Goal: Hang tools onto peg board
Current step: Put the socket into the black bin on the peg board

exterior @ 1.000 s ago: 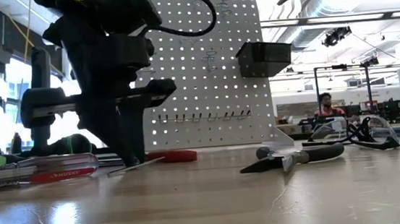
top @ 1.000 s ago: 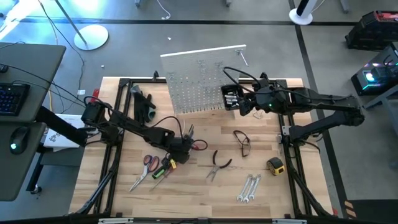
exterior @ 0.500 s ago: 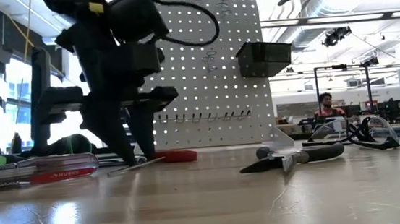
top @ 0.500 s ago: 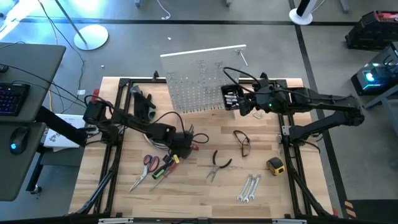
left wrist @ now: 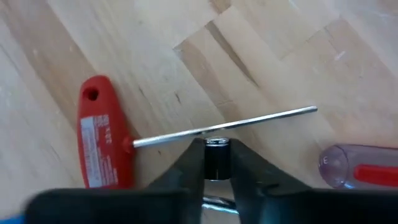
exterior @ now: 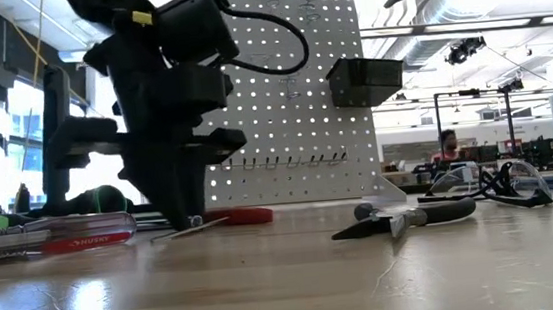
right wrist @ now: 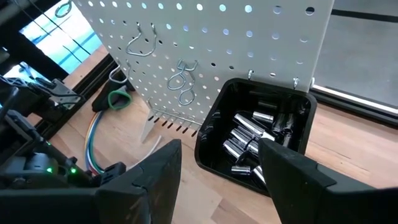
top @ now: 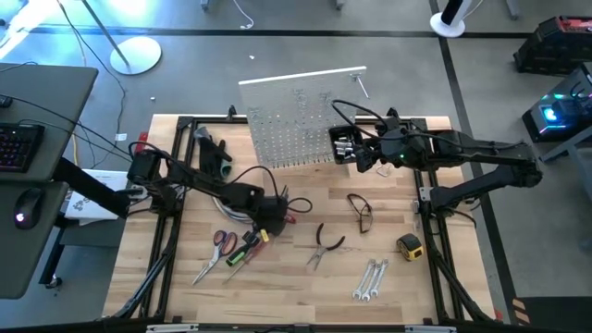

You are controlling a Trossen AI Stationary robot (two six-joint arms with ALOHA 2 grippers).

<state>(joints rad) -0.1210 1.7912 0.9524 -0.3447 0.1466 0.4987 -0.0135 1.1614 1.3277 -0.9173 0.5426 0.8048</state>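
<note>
My left gripper [top: 275, 215] [left wrist: 217, 146] is down at the table's middle, shut on a small dark cylinder with a silvery end [left wrist: 216, 155]. The cylinder sits right beside the metal shaft [left wrist: 249, 122] of a red T-handle key [left wrist: 102, 140] that lies flat on the wood. My right gripper [top: 357, 154] [right wrist: 219, 149] hangs open above the black bin [right wrist: 255, 140] on the white peg board [top: 301, 116]. Red-handled scissors [top: 222, 242], screwdrivers [top: 246, 248], pliers [top: 324, 242], wrenches [top: 370, 277] and a yellow tape measure [top: 410, 246] lie flat on the table. My left gripper pinches the small dark cylinder by its sides [left wrist: 216, 163] between its two fingers. The fingers come steeply from above, with their tips [exterior: 192, 221] down at the table top. The cylinder's silvery end [left wrist: 216, 142] stands against the key's shaft. Whether the cylinder is off the wood, I cannot tell.
The bin holds several shiny sockets [right wrist: 249, 140]. Wire hooks [right wrist: 183, 81] hang on the peg board. Safety glasses [top: 361, 211] lie right of centre. A bundle of coloured cables [right wrist: 99, 134] and black gloves [top: 215, 153] lie left of the board. A black frame [top: 171, 231] edges the table.
My left gripper has spread its fingers and shut them again at the same spot beside the key's shaft, and its wrist has rolled a little. The tools on the table and my right gripper have stayed where they were.
</note>
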